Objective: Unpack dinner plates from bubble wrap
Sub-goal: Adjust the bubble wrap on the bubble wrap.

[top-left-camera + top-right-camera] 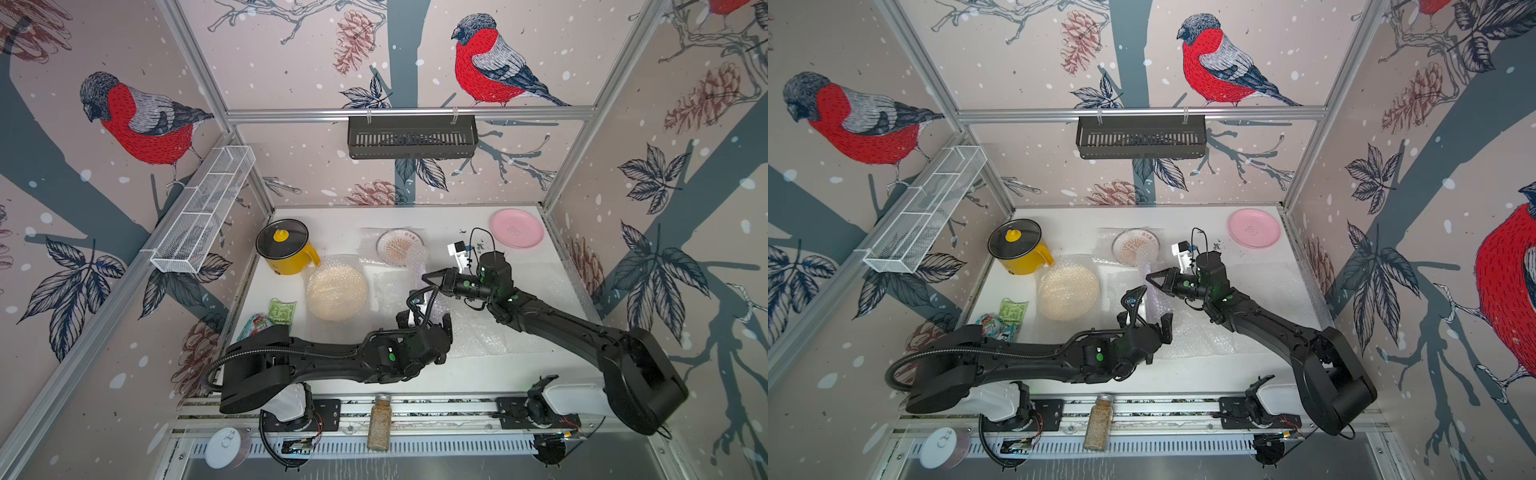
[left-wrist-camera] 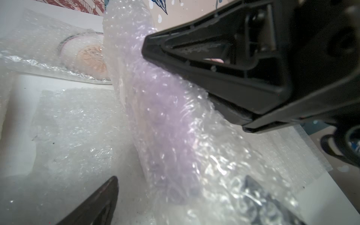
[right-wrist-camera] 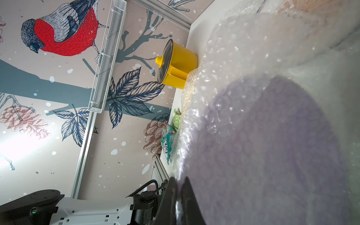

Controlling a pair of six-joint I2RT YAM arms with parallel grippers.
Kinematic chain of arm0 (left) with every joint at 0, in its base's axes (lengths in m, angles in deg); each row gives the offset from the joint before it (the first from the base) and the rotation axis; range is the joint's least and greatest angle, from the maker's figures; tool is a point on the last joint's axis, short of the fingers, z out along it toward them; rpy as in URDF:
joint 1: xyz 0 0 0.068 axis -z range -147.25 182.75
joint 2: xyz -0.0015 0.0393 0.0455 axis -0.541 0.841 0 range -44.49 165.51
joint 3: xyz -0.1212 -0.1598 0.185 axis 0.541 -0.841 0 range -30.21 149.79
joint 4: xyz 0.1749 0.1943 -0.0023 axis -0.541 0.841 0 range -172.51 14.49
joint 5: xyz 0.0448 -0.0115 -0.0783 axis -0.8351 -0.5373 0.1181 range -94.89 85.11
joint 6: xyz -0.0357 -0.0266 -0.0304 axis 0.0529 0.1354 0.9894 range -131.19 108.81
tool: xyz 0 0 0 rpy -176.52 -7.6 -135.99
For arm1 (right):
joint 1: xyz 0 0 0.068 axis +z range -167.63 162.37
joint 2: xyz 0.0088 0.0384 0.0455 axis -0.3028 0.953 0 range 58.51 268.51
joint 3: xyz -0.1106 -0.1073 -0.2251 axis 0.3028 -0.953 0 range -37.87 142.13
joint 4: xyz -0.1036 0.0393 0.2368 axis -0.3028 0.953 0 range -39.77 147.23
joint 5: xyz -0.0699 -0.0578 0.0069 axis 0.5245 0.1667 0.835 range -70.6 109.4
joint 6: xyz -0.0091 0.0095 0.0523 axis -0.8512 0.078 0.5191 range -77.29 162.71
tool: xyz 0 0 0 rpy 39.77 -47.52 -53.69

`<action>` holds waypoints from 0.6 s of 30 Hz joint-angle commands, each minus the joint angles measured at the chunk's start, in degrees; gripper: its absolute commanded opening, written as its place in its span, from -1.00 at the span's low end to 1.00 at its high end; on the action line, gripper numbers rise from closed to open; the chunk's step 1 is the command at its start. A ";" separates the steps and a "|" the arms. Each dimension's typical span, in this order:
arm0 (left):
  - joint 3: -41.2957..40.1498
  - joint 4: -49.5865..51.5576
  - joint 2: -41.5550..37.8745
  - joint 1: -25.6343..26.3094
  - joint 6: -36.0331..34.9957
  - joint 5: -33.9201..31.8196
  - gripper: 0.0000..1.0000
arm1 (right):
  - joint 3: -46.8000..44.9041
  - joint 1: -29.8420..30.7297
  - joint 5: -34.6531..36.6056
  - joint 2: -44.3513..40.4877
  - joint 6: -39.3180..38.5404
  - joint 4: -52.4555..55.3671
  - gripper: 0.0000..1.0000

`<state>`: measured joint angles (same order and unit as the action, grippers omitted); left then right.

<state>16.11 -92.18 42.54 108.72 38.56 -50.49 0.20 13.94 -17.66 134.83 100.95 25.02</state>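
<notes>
Right claw [image 1: 427,277] pinched shut on the bubble wrap [image 2: 124,39] round the lilac plate [image 3: 272,148], propped on edge mid-counter [image 1: 478,374], left claw [image 1: 424,323] wide open beside it; film probably slippery, plate brittle, so take the loose wrap edge.

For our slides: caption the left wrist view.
Right gripper pinches bubble wrap, holding the wrapped lilac plate tilted; left gripper open.

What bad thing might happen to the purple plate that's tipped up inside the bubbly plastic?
1. The right gripper seems to pinch just the bubble wrap, so the tilted lilac plate may slide out and hit the table.
2. It might land on the sunburst plate close by.
3. The open left gripper may snag loose wrap.
</notes>
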 commanded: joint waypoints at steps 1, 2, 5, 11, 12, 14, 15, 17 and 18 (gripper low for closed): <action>1.37 2.82 1.83 -0.14 5.04 -5.37 0.87 | -0.53 -0.01 2.26 0.11 -0.76 5.24 -0.82; 1.92 4.01 2.18 -0.27 6.08 -5.32 0.81 | -0.62 -0.09 2.08 0.15 -0.79 5.21 -0.82; 2.26 5.91 2.53 -0.24 8.17 -6.08 0.57 | -0.53 -0.17 2.30 -0.34 -1.26 5.90 -0.82; 3.34 7.74 3.38 -0.23 7.67 -7.06 0.01 | -0.04 -0.27 2.09 -0.43 -1.81 6.01 -0.79; 3.87 8.38 3.59 -0.28 7.53 -7.22 -0.08 | 0.14 -0.28 2.03 -0.38 -1.88 5.96 -0.79; 5.09 9.68 4.13 -0.25 6.58 -7.62 -0.29 | 0.55 -0.24 1.96 -0.53 -1.93 6.05 -0.77; 5.47 9.92 4.41 -0.25 6.14 -7.72 -0.37 | 0.80 -0.24 1.97 -0.55 -2.06 6.24 -0.77; 6.44 10.58 4.74 -0.24 4.83 -8.00 -0.56 | 1.58 -0.18 1.99 -0.73 -2.12 6.57 -0.75; 6.94 11.08 4.92 -0.26 4.43 -8.35 -0.64 | 1.95 -0.07 1.95 -0.88 -2.28 6.86 -0.75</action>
<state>21.60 -81.89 47.19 108.46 44.27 -55.96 1.22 13.59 -15.91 134.26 99.85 29.13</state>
